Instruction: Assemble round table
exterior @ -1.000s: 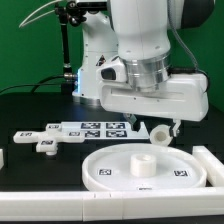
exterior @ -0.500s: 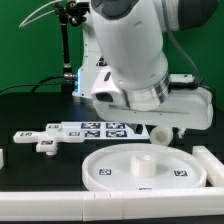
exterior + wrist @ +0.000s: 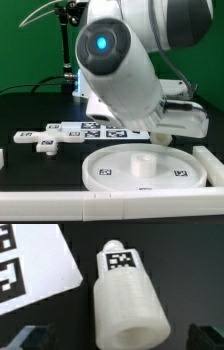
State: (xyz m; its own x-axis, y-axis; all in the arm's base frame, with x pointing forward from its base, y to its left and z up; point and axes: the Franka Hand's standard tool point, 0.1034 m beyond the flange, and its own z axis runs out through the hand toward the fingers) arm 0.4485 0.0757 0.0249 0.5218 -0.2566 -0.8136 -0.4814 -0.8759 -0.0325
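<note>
Black tabletop (image 3: 30, 108). Exterior view: disc (image 3: 140, 172) front centre, cross piece (image 3: 45, 141) on the exterior view's left, marker board (image 3: 95, 128) behind, arm (image 3: 115, 70) over it. Wrist view: leg (image 3: 128, 297) lies flat beside the marker board. Gripper (image 3: 118, 336) spread wide, fingers (image 3: 30, 336) flanking the leg, clear of it.

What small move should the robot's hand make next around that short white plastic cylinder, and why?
Probably lower slightly and close. In the wrist view the short thick white plastic cylinder leg lies on its side between the fingers of the open gripper, with a dark gap on each side, so nothing grips it yet.
</note>
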